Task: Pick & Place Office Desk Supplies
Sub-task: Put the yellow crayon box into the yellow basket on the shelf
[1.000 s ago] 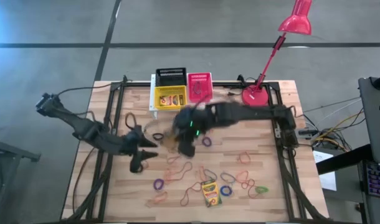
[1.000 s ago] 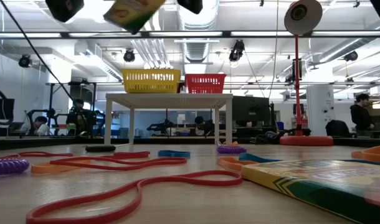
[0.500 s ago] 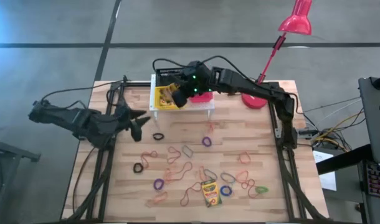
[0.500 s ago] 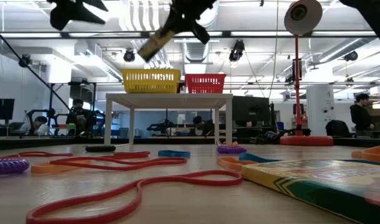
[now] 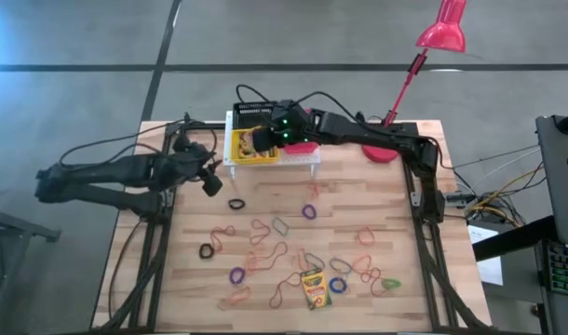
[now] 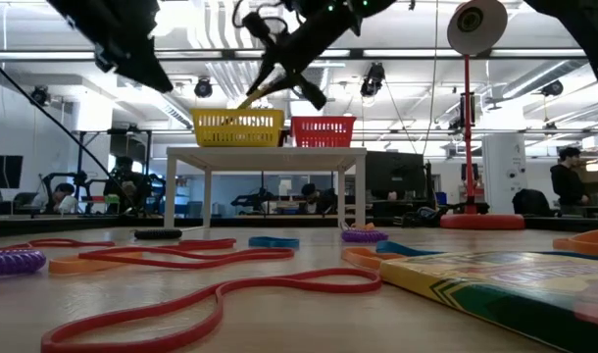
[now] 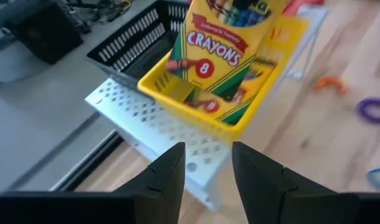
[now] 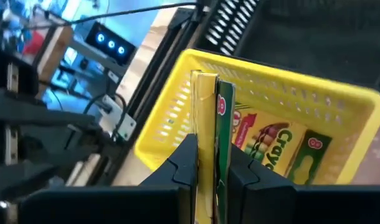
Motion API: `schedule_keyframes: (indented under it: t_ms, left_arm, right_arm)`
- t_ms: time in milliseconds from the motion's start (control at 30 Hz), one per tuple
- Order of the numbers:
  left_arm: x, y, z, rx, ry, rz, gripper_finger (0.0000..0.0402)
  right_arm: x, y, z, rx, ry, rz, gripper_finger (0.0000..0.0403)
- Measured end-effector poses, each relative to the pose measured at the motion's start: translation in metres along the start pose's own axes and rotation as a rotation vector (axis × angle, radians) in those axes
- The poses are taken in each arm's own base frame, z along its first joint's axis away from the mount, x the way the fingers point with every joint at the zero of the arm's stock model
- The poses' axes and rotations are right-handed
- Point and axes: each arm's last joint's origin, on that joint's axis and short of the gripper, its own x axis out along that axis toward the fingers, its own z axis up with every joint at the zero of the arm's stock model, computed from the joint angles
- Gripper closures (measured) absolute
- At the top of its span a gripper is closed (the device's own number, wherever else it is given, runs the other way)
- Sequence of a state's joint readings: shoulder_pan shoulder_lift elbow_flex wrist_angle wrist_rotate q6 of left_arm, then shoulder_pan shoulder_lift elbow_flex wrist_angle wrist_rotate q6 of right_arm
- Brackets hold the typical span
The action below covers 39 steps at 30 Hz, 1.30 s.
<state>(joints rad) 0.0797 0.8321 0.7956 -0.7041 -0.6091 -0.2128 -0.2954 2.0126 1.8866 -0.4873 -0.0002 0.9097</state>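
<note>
Nearest, toward 6 o'clock on the bench [image 5: 396, 214]: loose crayon box [image 5: 313, 288] lying flat among scattered rubber-band loops [image 5: 265, 253]. Untouched, probably waiting its turn to be sorted.

Midway out, toward 9 o'clock: left claw [image 5: 212, 183] above the bench's edge, fingers apart, nothing between them. Arm folded back, elbow out past the bench's edge, claw aimed toward 1 o'clock at the baskets. Looks parked clear of the other arm's path, close enough to watch the drop.

Farther, at 12 o'clock: white stand [image 7: 152, 124] carrying the yellow basket [image 5: 237, 154], with the black basket [image 5: 255, 114] behind it and the red basket [image 5: 298, 118] at its 3 o'clock side. Red lamp [image 5: 382, 144] beyond, toward 1 o'clock.

Over the yellow basket: right claw [image 5: 263, 141] clamped on the held crayon box [image 8: 207, 124]. Gripped by its broad faces and seen edge-on past the fingers in the right wrist view, likely so the thin box slips down inside the basket walls. Tilted, lower end just above or at the rim; cannot tell whether touching.

Already inside, face up on the basket floor: stowed crayon box [image 8: 271, 146].

Right arm reaching from the bench's 3 o'clock side across to 12, bent at the elbow, wrist angled down into the basket. By the look of it, about to release.
</note>
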Motion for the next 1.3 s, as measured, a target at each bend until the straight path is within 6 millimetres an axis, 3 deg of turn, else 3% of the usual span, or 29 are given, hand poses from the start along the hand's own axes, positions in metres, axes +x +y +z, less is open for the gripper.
schedule_keyframes:
  t_ms: [367,900,1300]
  left_arm:
    - [0.013,-0.005,-0.013,0.099,0.019,-0.006,0.0268]
    - [0.013,-0.007,-0.013,0.14,0.026,-0.075,0.0269]
    - [0.013,-0.008,-0.013,0.136,0.03,-0.102,0.0268]
  right_arm:
    - [0.014,-0.013,-0.01,0.167,-0.001,0.001,0.0363]
    - [0.012,-0.005,-0.004,0.122,-0.052,0.073,0.0228]
    - [0.011,-0.009,-0.007,0.078,0.024,0.054,0.0231]
